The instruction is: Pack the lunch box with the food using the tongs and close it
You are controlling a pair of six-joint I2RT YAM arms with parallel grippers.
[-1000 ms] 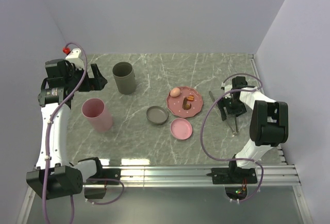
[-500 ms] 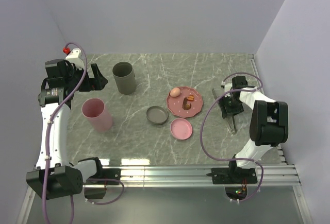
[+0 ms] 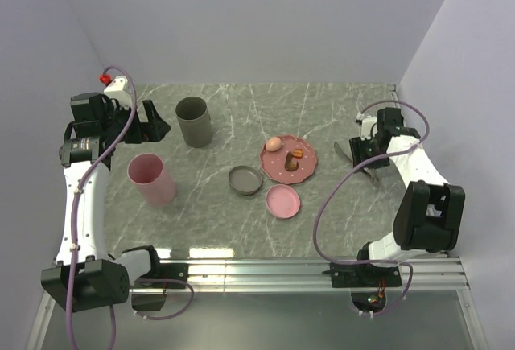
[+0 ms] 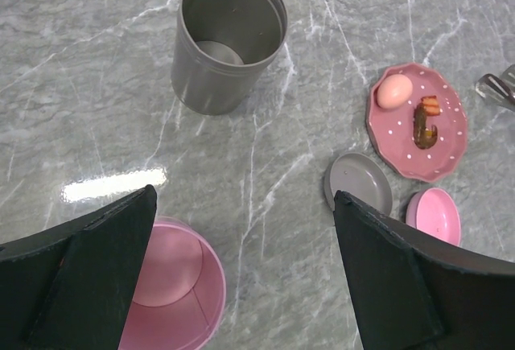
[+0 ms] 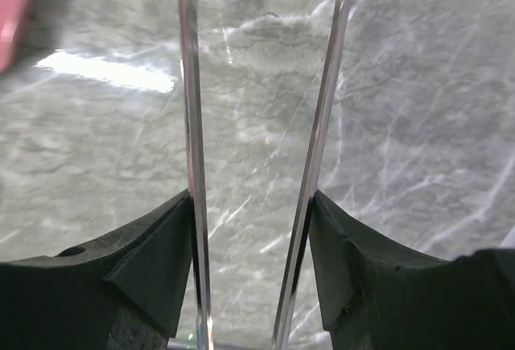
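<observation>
Tongs (image 5: 187, 125) sit pinched between the right fingers (image 5: 153, 261), one arm against each; left fingers (image 4: 88, 277) spread wide.

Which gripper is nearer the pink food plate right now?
Right. The right gripper, gripping the tongs, is just right of the plate; the left gripper is far left, beyond the grey canister.

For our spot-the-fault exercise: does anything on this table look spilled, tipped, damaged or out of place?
Nothing stands out. The grey canister and pink canister stand upright, the grey lid and pink lid lie flat, the egg and sausage bits sit on the pink plate, and the right gripper holds the tongs.
</observation>
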